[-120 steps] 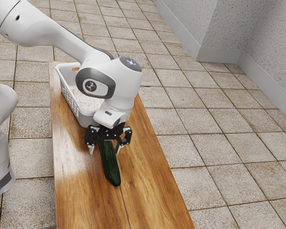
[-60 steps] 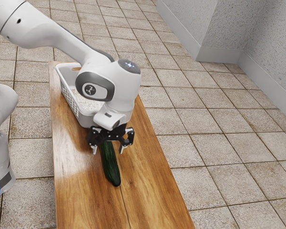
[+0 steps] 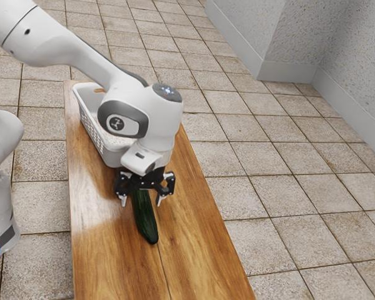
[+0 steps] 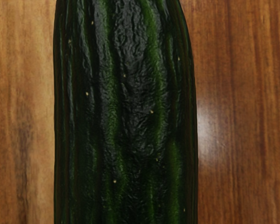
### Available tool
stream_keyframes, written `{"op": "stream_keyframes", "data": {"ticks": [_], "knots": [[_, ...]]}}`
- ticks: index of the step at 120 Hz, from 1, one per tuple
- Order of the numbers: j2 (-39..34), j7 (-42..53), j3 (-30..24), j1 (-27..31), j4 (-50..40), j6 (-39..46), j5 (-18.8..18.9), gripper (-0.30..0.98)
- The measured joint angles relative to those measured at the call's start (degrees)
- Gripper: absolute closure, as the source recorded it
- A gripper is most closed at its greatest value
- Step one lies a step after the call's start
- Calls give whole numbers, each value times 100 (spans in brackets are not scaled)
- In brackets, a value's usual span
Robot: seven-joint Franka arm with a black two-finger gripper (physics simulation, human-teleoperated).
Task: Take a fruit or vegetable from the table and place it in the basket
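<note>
Since the earlier frame, the end effector (image 3: 141,202) has been brought down a tiny bit more over the cucumber (image 3: 145,219), and the cucumber has not been moved. Its two fingers (image 3: 123,201) are held wide apart, one on each side of the cucumber, and nothing is gripped. Bare wood can be seen on both sides of the cucumber under the end effector, and one end of it is stretched out past the end effector, away from the basket (image 3: 95,136). It is laid flat on the table (image 3: 100,250), and the basket is set just behind the end effector, on the other side from that long end. So the step in hand seems to be getting ready to grab. How much lower the end effector must be brought cannot be told for sure, but a small drop may be needed first. Then the fingers should be closed on the green sides, and the cucumber should be lifted high enough to be carried back over the basket wall. It looks long, and it is being reached for near one end, not the middle, so the other end might be left to droop or swing, or be bumped on the rim.
</note>
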Motion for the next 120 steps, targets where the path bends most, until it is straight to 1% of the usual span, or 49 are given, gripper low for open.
{"op": "stream_keyframes", "data": {"ticks": [82,105,120], "knots": [[77,50,0,17,-184,334,-24,0],[73,3,8,25,-160,390,-99,24],[78,-24,9,26,-158,429,-119,33]]}}
